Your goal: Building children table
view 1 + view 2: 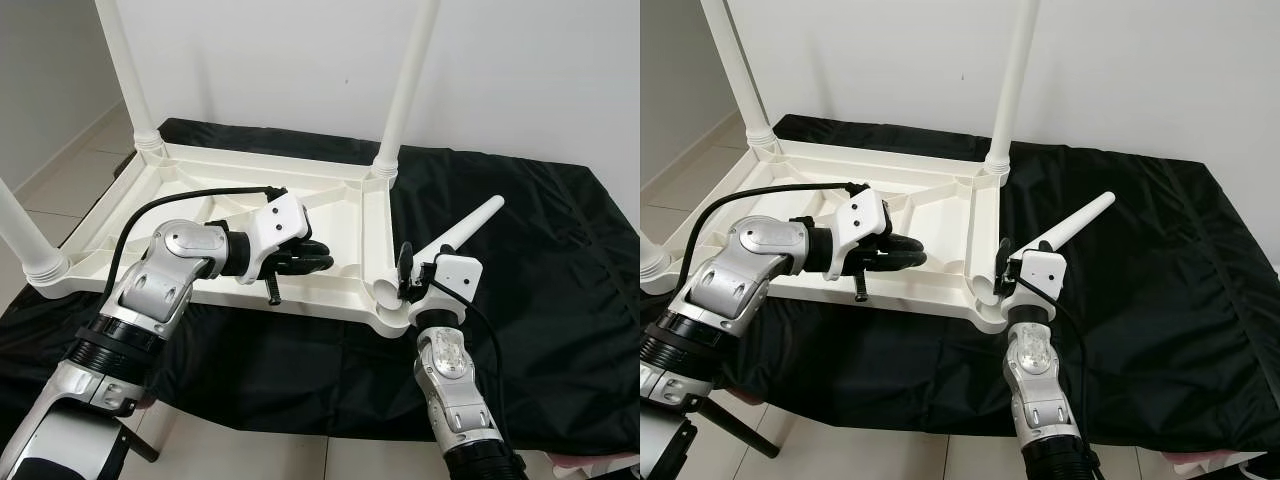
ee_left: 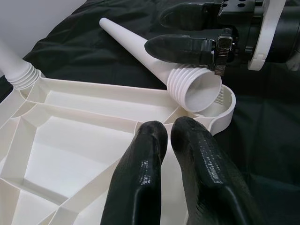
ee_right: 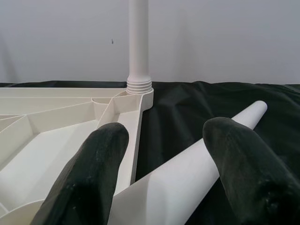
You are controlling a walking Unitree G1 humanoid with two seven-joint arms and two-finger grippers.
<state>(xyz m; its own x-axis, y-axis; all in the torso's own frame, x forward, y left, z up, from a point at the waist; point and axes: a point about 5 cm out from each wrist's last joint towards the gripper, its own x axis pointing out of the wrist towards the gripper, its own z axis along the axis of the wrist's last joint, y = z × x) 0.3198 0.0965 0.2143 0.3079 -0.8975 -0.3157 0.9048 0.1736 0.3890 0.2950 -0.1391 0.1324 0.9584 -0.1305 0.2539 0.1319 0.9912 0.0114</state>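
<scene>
Black cloth covered a table against a plain white wall, and on it the white plastic table lay upside down, underside ribs showing. Three legs stood screwed into its corners; the fourth leg lay tilted, its threaded end resting at the open near-right corner socket. The right gripper straddled that leg with fingers spread, apparently steering it toward the socket. The left gripper, fingers pressed together and holding nothing, hovered above the frame. Open cloth lay to the right of the socket, giving the leg room to swing upright.
</scene>
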